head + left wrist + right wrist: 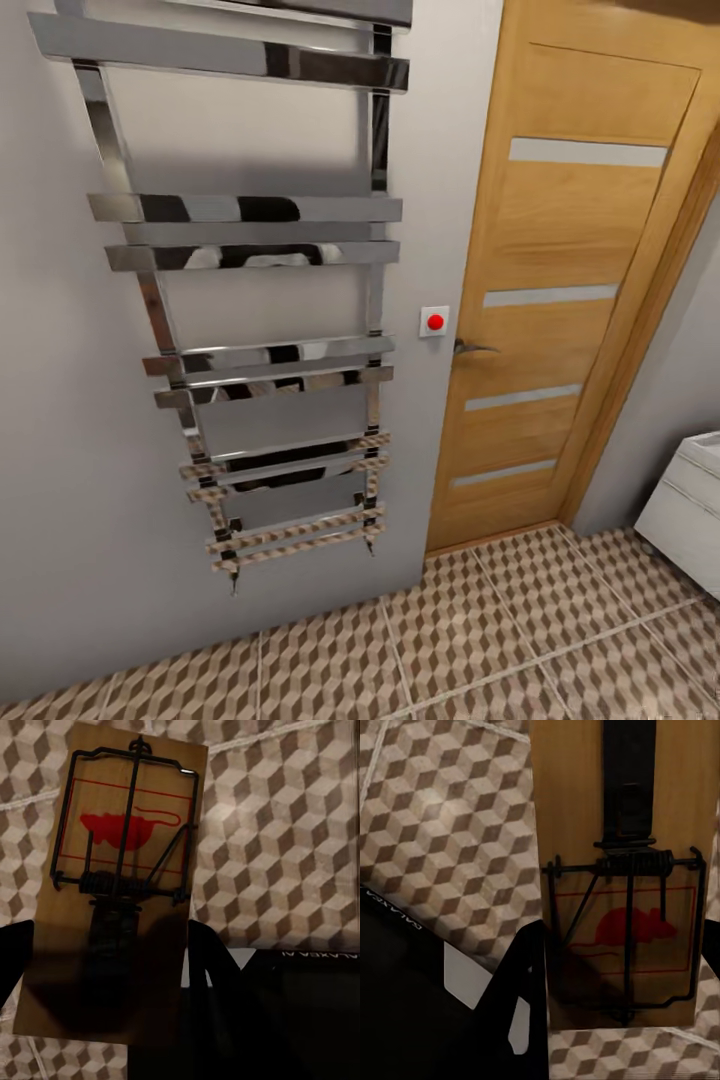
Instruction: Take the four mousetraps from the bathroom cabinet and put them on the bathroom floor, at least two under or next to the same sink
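Bathroom wall dead ahead of me in the head view: grey paint with a tall chrome towel radiator hung on it, and just past that a small white switch plate with a red button. Next along is a wooden door with pale horizontal strips and a metal handle. Cube-pattern bathroom floor runs along the foot of the wall, and a corner of a white unit pokes in at the far right edge; can't say from this bit what it is.

Left claw: dark fingers sit either side of a mousetrap, closed against the edges of its wooden board. Spring bar and the red mouse print are on the end farthest from the claw. It's hanging over the cube tiles, and whether it touches them I can't tell.

Right claw: same deal. One dark finger presses on one long edge of a second mousetrap, and a sliver of the other finger shows at the opposite edge, so it's clamped shut on the board. Here the red mouse and the wire frame are at the claw end, with the black arm running away from me. Cube tiles beneath this one too.
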Tool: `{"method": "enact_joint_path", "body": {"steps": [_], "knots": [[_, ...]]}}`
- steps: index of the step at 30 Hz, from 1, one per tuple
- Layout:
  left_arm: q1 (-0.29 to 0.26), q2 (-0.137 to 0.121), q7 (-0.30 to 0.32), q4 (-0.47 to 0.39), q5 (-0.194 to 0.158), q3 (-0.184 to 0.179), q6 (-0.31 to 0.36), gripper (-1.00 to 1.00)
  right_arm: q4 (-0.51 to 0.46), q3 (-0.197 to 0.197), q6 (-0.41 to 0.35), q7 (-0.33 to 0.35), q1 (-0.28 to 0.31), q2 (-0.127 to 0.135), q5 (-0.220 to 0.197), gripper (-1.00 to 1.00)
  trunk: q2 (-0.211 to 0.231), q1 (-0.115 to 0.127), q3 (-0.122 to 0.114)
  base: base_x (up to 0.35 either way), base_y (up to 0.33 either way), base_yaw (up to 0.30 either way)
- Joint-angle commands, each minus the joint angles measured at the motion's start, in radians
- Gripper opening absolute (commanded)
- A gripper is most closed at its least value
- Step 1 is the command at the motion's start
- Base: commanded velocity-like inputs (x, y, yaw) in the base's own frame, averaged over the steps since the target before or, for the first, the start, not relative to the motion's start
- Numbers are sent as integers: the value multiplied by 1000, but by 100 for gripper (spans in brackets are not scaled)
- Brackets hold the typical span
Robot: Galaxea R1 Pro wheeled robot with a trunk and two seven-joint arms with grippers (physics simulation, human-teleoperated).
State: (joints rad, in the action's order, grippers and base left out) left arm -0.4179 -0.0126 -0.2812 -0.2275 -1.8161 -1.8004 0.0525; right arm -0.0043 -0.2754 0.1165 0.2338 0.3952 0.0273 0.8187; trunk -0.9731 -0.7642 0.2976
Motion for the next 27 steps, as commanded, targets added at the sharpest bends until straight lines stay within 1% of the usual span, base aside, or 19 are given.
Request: {"method": "enact_joint_path", "body": {"steps": [1,9,19,27], "knots": [[-1,-1,-7,-4,3,-4,3,-100,0,-8,1,7,1,0,5,-100,-1,0,1,0,0,-284],[-2,-1,-7,-4,3,-4,3,-100,0,-8,0,7,1,0,5,-100,-1,0,0,0,0,-284],[-1,-1,-7,-6,3,-4,3,-100,0,-8,2,7,1,-3,7,-100,-1,0,4,0,0,-88],[-2,-1,-7,-6,3,-4,3,-100,0,-8,2,7,1,-1,5,-100,-1,0,11,0,0,-235]]}}
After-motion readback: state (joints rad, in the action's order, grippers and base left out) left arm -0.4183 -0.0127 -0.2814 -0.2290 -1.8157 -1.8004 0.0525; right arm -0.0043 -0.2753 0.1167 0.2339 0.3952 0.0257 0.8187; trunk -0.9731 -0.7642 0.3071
